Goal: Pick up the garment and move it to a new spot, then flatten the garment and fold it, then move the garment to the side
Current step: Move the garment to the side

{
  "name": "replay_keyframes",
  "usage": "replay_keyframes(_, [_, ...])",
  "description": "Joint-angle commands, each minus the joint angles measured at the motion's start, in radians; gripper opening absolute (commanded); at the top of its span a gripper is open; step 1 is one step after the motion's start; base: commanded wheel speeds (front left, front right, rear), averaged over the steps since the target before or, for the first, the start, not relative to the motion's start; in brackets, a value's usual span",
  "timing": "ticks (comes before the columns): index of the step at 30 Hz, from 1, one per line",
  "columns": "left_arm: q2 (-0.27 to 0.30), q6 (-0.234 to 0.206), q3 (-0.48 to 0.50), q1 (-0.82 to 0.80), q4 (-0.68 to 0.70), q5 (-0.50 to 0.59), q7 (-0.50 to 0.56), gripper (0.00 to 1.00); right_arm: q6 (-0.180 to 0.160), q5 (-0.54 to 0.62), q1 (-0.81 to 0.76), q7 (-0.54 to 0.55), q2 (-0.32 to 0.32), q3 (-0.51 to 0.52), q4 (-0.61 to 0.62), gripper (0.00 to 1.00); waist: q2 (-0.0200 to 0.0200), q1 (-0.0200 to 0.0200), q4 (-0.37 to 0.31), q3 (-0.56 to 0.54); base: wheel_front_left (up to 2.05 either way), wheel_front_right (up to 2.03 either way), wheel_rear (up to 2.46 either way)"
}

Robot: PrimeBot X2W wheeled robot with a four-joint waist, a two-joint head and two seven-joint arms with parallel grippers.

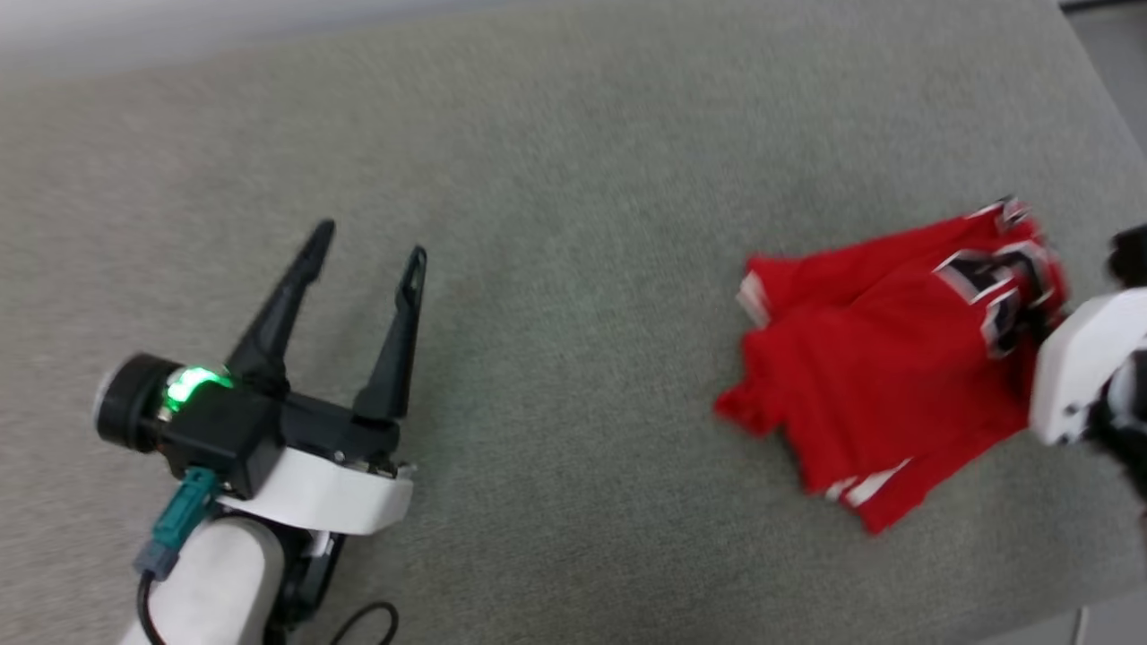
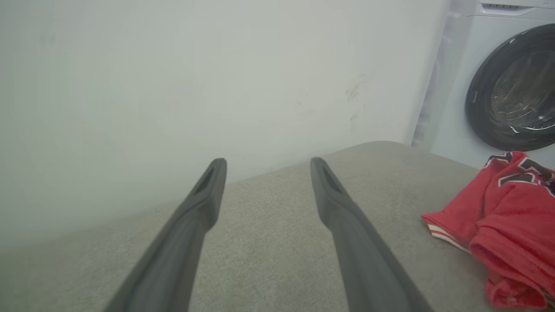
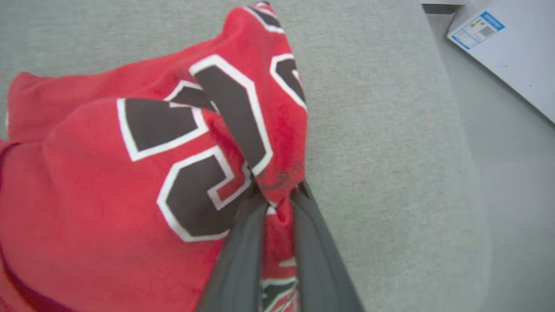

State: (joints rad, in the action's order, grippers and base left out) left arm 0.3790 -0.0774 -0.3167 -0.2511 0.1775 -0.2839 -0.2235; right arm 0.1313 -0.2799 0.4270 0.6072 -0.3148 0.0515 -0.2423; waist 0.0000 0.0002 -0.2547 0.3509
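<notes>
The garment, a red jersey with white trim and black white-edged print, lies bunched at the right end of the grey padded table. My right gripper is shut on a fold of the garment by the printed number, and cloth is pinched between its two dark fingers. In the head view the right arm's white wrist sits at the garment's right edge. My left gripper hovers open over the table's left half, far from the garment, with nothing between its fingers.
A white washing machine with a dark round door stands beyond the table's far right end, beside a pale wall. The table's right edge drops to grey floor, where the white labelled washing machine stands.
</notes>
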Motion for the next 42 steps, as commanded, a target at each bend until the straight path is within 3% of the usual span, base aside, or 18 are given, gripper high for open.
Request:
replay_keyframes(1, [0.016, 0.006, 0.006, -0.021, 0.016, 0.008, 0.006, 1.00, -0.001, 0.019, 0.042, -0.014, -0.018, 0.023, -0.015, 0.00, 0.0000, -0.0002, -0.066, 0.119, 0.00, 0.00, 0.00])
replay_keyframes(12, [0.070, 0.042, -0.003, -0.123, 0.155, 0.036, 0.060, 1.00, -0.001, 0.181, 0.230, -0.068, -0.120, 0.314, -0.178, 0.00, 0.0000, -0.0002, 0.000, 0.305, 0.00, 0.00, 0.00])
replay_keyframes(19, [0.067, 0.049, -0.015, -0.158, 0.177, 0.040, 0.051, 1.00, -0.001, 0.254, 0.260, -0.133, -0.117, 0.434, -0.227, 0.00, 0.0000, -0.0002, 0.052, 0.347, 0.00, 0.00, 0.00])
replay_keyframes(21, [0.064, 0.048, -0.019, -0.159, 0.172, 0.038, 0.046, 1.00, -0.001, 0.282, 0.263, -0.161, -0.097, 0.459, -0.250, 0.51, 0.0000, -0.0002, 0.057, 0.346, 0.00, 0.00, 0.00])
replay_keyframes(22, [0.062, 0.049, -0.021, -0.158, 0.168, 0.036, 0.043, 1.00, -0.001, 0.294, 0.267, -0.179, -0.089, 0.476, -0.262, 1.00, 0.0000, -0.0002, 0.060, 0.343, 0.00, 0.00, 0.00])
replay_keyframes(32, [0.028, 0.035, -0.043, -0.100, 0.081, 0.012, 0.008, 1.00, -0.001, 0.454, 0.232, -0.409, -0.051, 0.592, -0.300, 1.00, 0.0000, -0.0002, 0.084, 0.202, 0.00, 0.00, 0.00])
replay_keyframes(42, [-0.025, 0.001, -0.050, 0.007, -0.013, -0.037, -0.018, 1.00, -0.001, 0.392, 0.105, -0.583, 0.013, 0.530, -0.243, 1.00, 0.0000, -0.0002, 0.123, 0.012, 0.00, 0.00, 0.00])
